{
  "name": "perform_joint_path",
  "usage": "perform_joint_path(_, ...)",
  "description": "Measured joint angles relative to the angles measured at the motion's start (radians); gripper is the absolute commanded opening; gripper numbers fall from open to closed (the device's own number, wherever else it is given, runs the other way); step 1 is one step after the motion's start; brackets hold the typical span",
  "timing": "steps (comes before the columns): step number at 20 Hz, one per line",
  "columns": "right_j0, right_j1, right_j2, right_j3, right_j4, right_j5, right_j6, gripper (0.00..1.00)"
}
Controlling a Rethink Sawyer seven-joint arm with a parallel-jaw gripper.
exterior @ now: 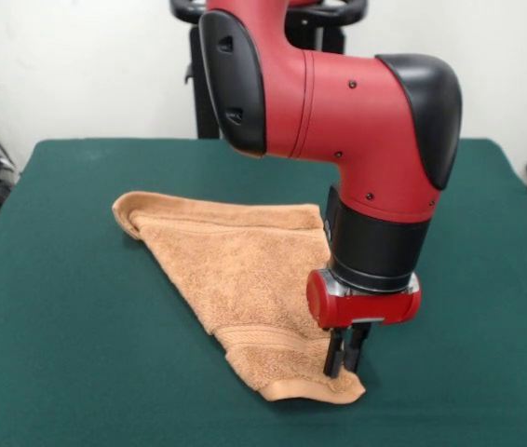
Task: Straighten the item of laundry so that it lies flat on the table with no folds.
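The dark green bench (68, 307) is seen to fill most of the front view, and on it the orange-tan towel (236, 270) is spread just below the centre, folded into a rough triangle. Its long axis is judged to run from about ten o'clock, where a rolled corner is bunched, down to about five o'clock, where the narrow tip with its woven band is found. The cloth is judged to be light, soft and limp, with a rough terry pile that should not slip; it can be expected to drape and drag rather than hold a shape. A hemmed corner is judged the best place to be gripped. The hand (346, 357) is lowered onto the five o'clock tip, its fingers drawn close together; whether cloth is pinched between them cannot be told.
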Motion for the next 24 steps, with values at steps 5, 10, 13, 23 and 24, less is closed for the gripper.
perform_joint_path(5, 0.000, 0.000, 0.000, 0.000, 0.001, 0.000, 0.000, 0.00)
perform_joint_path(10, 0.000, -0.001, 0.000, 0.001, 0.002, 0.000, 0.000, 0.00)
perform_joint_path(13, 0.000, -0.006, 0.000, 0.006, 0.003, 0.000, 0.000, 0.00)
perform_joint_path(23, -0.001, -0.132, -0.007, 0.063, 0.010, 0.085, 0.000, 0.00)
perform_joint_path(24, -0.001, -0.146, -0.007, 0.066, 0.010, 0.099, 0.000, 0.00)
